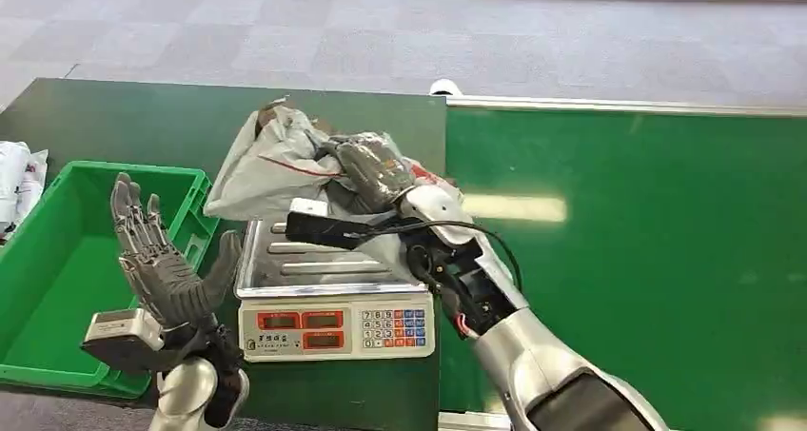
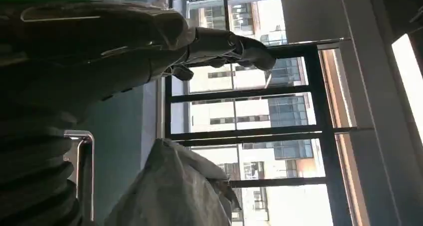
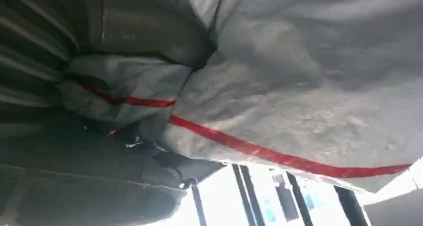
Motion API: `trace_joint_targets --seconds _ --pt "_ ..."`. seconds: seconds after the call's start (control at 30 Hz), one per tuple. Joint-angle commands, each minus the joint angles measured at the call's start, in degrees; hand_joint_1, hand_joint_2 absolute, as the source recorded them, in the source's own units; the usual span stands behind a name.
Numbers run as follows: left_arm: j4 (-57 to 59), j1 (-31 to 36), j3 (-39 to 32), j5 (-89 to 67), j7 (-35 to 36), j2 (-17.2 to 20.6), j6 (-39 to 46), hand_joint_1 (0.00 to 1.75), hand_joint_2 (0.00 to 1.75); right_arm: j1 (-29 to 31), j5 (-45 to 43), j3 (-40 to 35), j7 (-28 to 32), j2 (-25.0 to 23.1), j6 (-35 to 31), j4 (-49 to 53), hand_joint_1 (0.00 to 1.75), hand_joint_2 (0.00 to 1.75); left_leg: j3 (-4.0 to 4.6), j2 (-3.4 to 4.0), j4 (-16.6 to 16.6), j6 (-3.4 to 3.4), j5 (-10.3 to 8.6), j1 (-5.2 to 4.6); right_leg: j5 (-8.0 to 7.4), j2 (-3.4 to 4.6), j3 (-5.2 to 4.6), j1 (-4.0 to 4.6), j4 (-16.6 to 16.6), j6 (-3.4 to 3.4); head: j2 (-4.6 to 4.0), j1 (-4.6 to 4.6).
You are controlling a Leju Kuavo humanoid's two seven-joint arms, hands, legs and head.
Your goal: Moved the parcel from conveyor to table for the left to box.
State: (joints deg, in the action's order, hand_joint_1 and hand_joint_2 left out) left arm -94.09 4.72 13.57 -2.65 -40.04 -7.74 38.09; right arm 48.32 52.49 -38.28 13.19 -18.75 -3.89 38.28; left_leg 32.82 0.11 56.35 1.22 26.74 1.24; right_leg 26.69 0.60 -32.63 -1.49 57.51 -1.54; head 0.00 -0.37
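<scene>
A grey plastic parcel (image 1: 271, 165) with a red stripe hangs over the far end of the scale's steel pan (image 1: 285, 264). My right hand (image 1: 373, 171) grips it from the right side. Up close in the right wrist view, the parcel (image 3: 299, 96) is crumpled against my right hand (image 3: 124, 31). My left hand (image 1: 157, 255) is raised, palm up with fingers spread, holding nothing, between the green box (image 1: 57, 260) and the scale. In the left wrist view, my left hand (image 2: 124, 41) stretches out above the parcel (image 2: 174, 191).
The electronic scale (image 1: 333, 328) with red displays and a keypad stands on the dark green table (image 1: 124, 127). The brighter green conveyor (image 1: 647, 260) runs on the right. White bagged items (image 1: 19, 179) lie at the far left, beyond the box.
</scene>
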Motion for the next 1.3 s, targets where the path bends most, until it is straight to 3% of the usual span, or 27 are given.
trace_joint_targets --seconds 0.03,0.33,0.57,0.67,0.73,0.83,0.9,1.0,1.13,1.3 --pt "-1.1 -1.2 -3.0 0.8 0.0 2.3 1.2 0.0 1.75 5.1 -4.0 -12.5 -3.8 -1.2 -2.0 -14.5 0.0 1.75 -0.12 0.09 -0.1 -0.09 -0.02 -0.02 -0.04 0.06 0.07 0.01 -0.1 0.13 0.0 -0.02" --pt "-1.4 -0.8 -3.8 -0.7 0.8 0.9 -1.3 0.0 1.75 4.3 -3.0 -5.6 -2.4 -0.9 -6.0 -14.8 0.0 1.75 -0.03 -0.07 0.0 -0.09 -0.02 -0.02 -0.01 -0.08 0.01 0.01 0.0 0.12 0.0 -0.02" --pt "-2.2 -1.4 -1.6 -8.2 4.5 0.9 -4.2 0.0 1.75 -1.3 -14.9 7.6 8.4 0.5 -5.7 -4.8 0.0 1.75 -0.03 -0.14 0.0 -0.09 -0.04 0.0 -0.01 -0.16 0.03 0.03 -0.1 0.11 0.0 -0.02" --pt "-2.3 -1.7 -0.1 -13.1 8.8 1.5 -6.2 0.0 1.75 -6.2 -19.9 11.8 13.6 0.9 -8.5 5.5 0.0 1.75 -0.01 -0.14 0.0 -0.08 -0.03 -0.01 0.0 -0.16 0.0 0.02 -0.1 0.1 0.0 -0.04" --pt "-2.4 -1.8 -0.2 -13.6 9.1 1.1 -6.2 0.0 1.75 -7.3 -20.0 11.5 13.0 1.3 -8.1 8.3 0.0 1.75 0.0 -0.11 0.0 -0.05 -0.02 0.01 -0.01 -0.12 -0.01 0.03 -0.1 0.08 0.0 0.0" --pt "0.2 -0.4 1.2 -20.0 14.3 2.6 -9.0 0.0 1.75 -12.9 -24.2 12.4 13.9 1.7 -12.3 20.3 0.0 1.75 0.01 -0.17 0.0 -0.04 -0.04 0.02 0.0 -0.17 -0.02 0.03 -0.1 0.08 0.0 -0.02" --pt "3.7 1.6 3.1 -26.5 18.9 4.1 -12.0 0.0 1.75 -17.2 -29.8 13.0 14.0 2.2 -13.3 28.3 0.0 1.75 -0.02 -0.22 -0.1 -0.06 -0.05 0.03 0.0 -0.24 0.01 0.05 -0.1 0.12 0.0 0.0" --pt "7.8 3.1 3.3 -26.0 19.3 3.5 -13.2 0.0 1.75 -22.4 -39.7 12.8 13.8 3.3 -10.3 36.1 0.0 1.75 -0.01 -0.3 -0.1 -0.07 -0.07 0.01 0.01 -0.3 0.03 0.04 -0.1 0.09 0.0 0.02" --pt "16.1 6.9 3.5 -24.9 19.8 3.0 -14.9 0.0 1.75 -26.6 -42.3 9.2 13.4 4.3 -11.9 41.9 0.0 1.75 -0.07 -0.41 -0.2 -0.09 -0.11 0.01 0.02 -0.48 0.11 0.04 -0.2 0.14 0.0 -0.02" --pt "28.8 13.9 6.0 -28.2 22.1 1.3 -18.2 0.0 1.75 -26.0 -39.7 5.1 11.8 5.0 -15.5 43.3 0.0 1.75 -0.02 -0.21 -0.1 -0.07 -0.09 -0.01 -0.01 -0.29 -0.03 0.02 -0.1 0.12 0.0 -0.04"
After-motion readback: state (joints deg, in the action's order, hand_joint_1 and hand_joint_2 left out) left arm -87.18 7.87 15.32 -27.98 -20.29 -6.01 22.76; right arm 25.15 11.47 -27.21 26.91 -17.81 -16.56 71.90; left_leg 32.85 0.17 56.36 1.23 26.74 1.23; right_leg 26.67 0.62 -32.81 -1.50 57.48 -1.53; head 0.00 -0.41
